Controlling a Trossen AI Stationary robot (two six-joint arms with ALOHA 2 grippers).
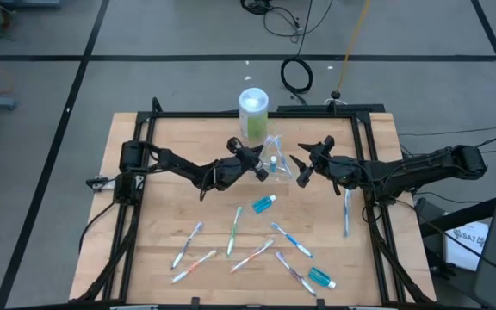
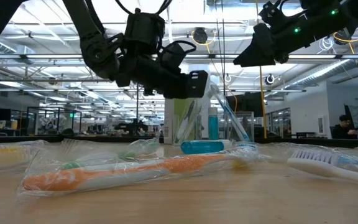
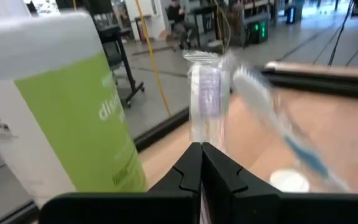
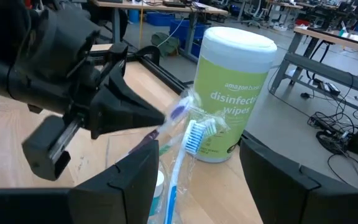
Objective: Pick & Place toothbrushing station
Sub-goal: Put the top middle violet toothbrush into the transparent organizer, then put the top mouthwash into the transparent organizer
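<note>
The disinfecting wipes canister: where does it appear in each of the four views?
High view: wipes canister at the table's far edge, centre.
Low view: centre, behind the left gripper.
Left wrist view: fills the left side.
Right wrist view: upper centre-right.
Shared landmark: the clear holder standing beside it.

A wipes canister (image 1: pixel 253 112) stands at the bench's (image 1: pixel 145 224) twelve o'clock edge. Just at its six o'clock, a clear holder stands between the left tool (image 1: pixel 257 165) and the right tool (image 1: pixel 303 167). Loose toothbrushes (image 1: pixel 234 230) and tubes (image 1: pixel 265 203) lie toward six o'clock.
</note>
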